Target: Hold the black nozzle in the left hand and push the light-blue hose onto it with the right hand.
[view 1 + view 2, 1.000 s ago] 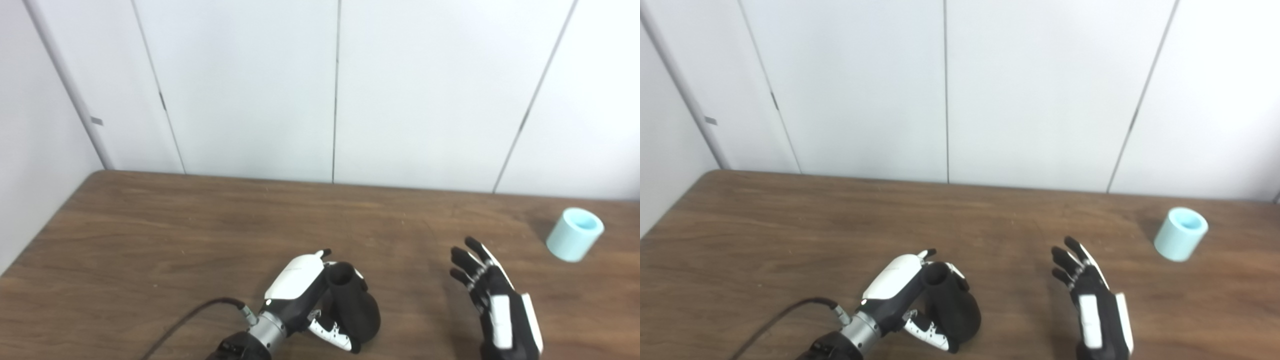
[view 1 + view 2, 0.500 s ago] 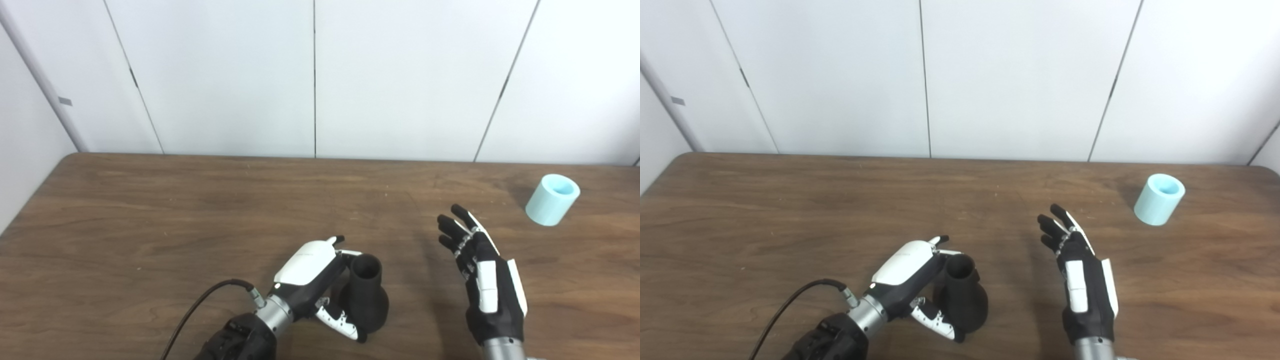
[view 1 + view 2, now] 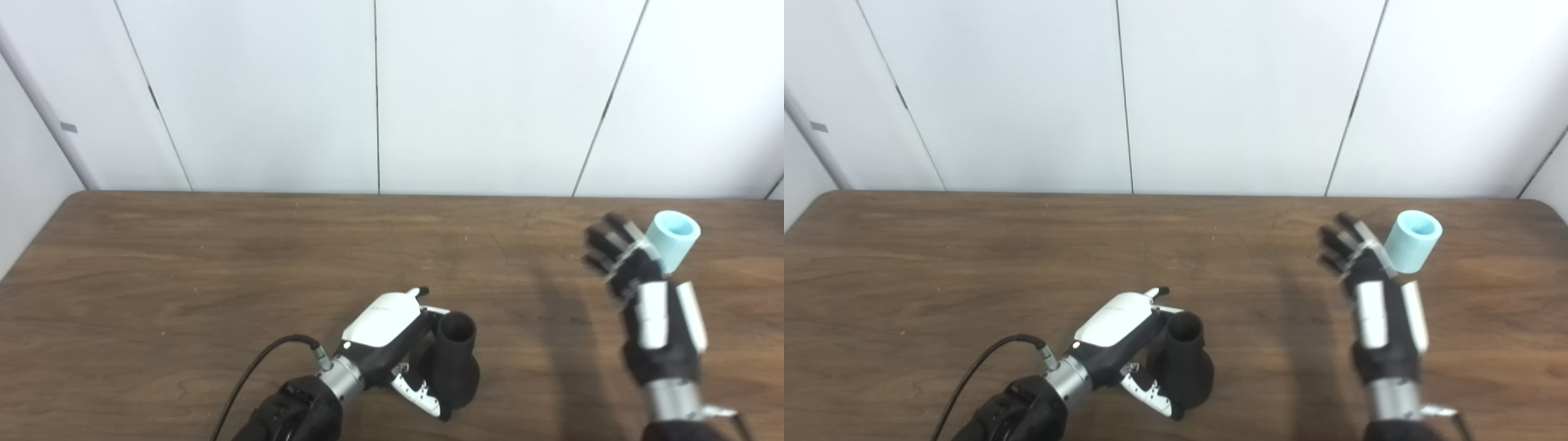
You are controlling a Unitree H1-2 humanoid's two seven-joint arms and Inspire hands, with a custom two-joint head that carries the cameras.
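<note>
Left eye view: black nozzle (image 3: 454, 366) is clasped by left hand (image 3: 392, 337) fingers; right hand (image 3: 646, 294) fingers are spread, empty, just beside light-blue hose (image 3: 672, 237) on tabletop (image 3: 184, 257).

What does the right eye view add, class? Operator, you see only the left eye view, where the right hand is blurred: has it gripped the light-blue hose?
Observer: No. In the right eye view the right hand is sharper, with its fingers apart and closed on nothing.
Operator: Does it hide the hose?
Observer: Less here. The light-blue hose shows nearly whole; only its lower left edge is behind the fingers.
Operator: Is there table beyond the hose?
Observer: Yes. The far right corner of the table shows here, past the hose.
</note>
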